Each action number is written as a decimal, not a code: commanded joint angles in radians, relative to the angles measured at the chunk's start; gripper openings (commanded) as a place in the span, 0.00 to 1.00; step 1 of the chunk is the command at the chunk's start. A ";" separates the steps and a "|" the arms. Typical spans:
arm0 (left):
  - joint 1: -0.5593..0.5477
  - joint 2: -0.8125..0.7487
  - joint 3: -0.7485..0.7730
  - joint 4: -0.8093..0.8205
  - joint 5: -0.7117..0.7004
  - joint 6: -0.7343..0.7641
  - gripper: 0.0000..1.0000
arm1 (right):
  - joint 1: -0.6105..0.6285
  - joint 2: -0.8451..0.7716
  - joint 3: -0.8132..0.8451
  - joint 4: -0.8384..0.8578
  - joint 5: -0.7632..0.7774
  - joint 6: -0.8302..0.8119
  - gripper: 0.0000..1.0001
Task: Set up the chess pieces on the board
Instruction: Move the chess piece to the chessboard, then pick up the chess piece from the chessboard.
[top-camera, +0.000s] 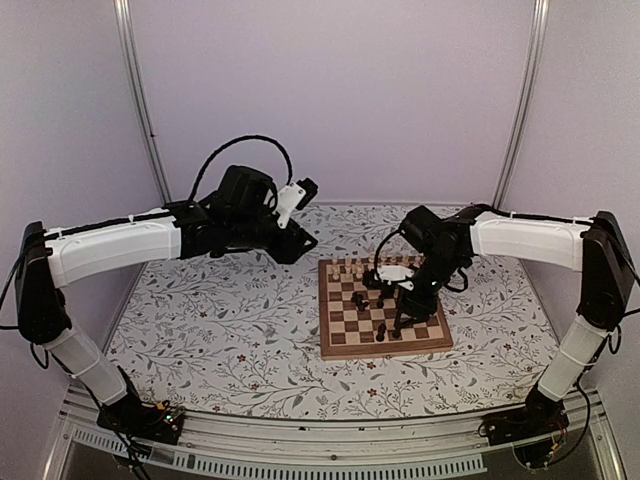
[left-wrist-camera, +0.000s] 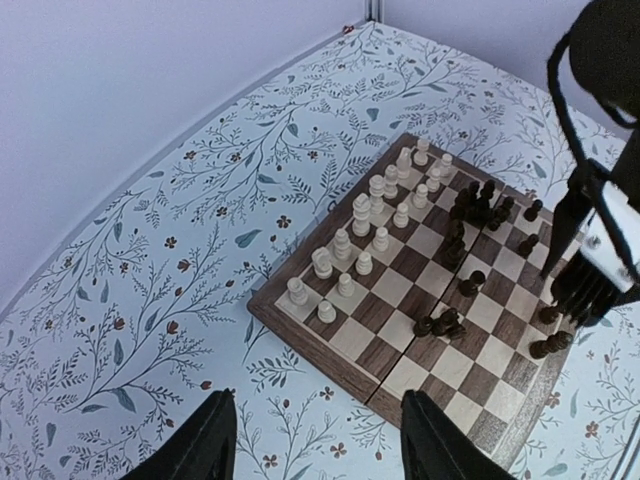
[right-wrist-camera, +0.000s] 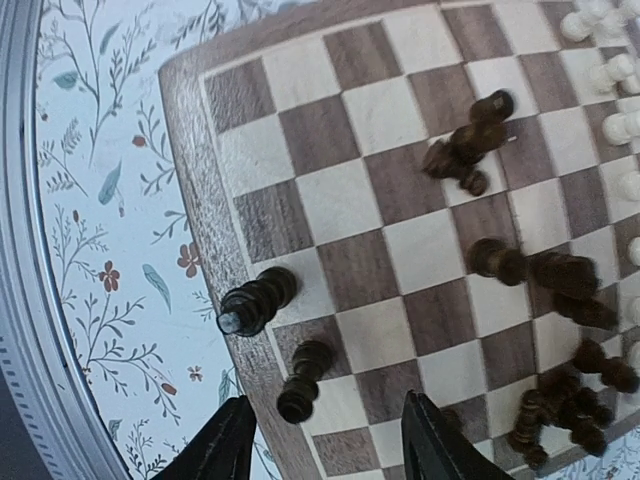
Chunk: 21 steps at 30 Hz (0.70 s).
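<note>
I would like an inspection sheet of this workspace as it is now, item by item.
Surface: floral cloth, lying flat.
Job's things: board on the cloth; pale pieces stand in two rows along its far edge; dark pieces scattered, not in rows.
Clutter: nothing seen.
End effectors: left end effector open, empty, raised left of the board; right end effector open, low over dark pieces near the board's edge.
Cables: black cable loops above the left arm.
Surroundings: plain pale walls, metal posts.
</note>
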 joint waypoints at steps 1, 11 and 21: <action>-0.015 0.017 0.027 -0.012 0.013 0.012 0.58 | -0.129 -0.076 0.133 -0.009 -0.093 -0.006 0.53; -0.020 0.021 0.030 -0.020 0.017 0.014 0.58 | -0.306 0.020 0.177 0.085 -0.027 0.089 0.38; -0.024 0.031 0.038 -0.031 0.016 0.022 0.58 | -0.308 0.117 0.187 0.119 -0.058 0.110 0.45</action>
